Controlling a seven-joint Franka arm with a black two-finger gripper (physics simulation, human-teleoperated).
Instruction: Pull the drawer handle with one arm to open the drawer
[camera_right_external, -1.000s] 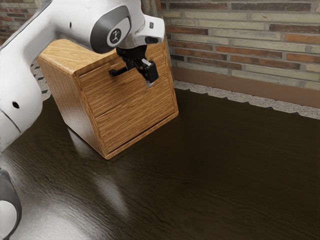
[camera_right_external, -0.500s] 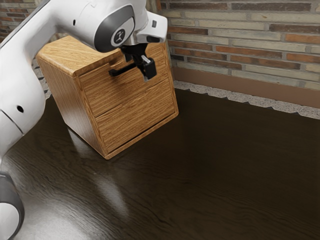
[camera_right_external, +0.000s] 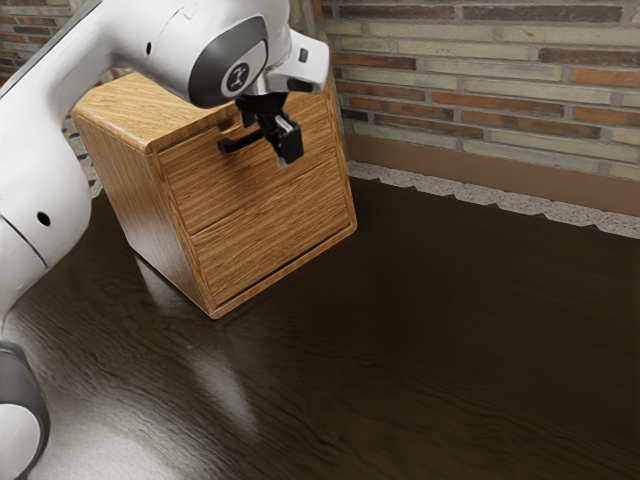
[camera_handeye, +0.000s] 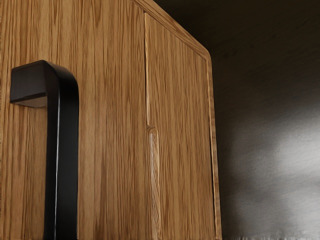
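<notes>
A wooden cabinet (camera_right_external: 150, 110) with two drawers stands at the exterior view's upper left. The upper drawer (camera_right_external: 215, 180) carries a black bar handle (camera_right_external: 233, 144), and its front sits flush with the cabinet. My black gripper (camera_right_external: 278, 135) is open and hangs right at the handle's far end, close against the upper drawer's front. Up close in the wrist view, the handle (camera_handeye: 60, 150) stands out from the wood grain, beside the seam to the lower drawer (camera_handeye: 180, 150).
The cabinet rests on a dark wooden table (camera_right_external: 420, 340) with wide free room toward the exterior view's right and front. A brick wall (camera_right_external: 500, 70) runs along the back. My white arm (camera_right_external: 60, 120) comes in over the cabinet's top.
My hand has moved a little up and toward the exterior view's left, closer to the drawer front and the handle. The drawer has not moved.
</notes>
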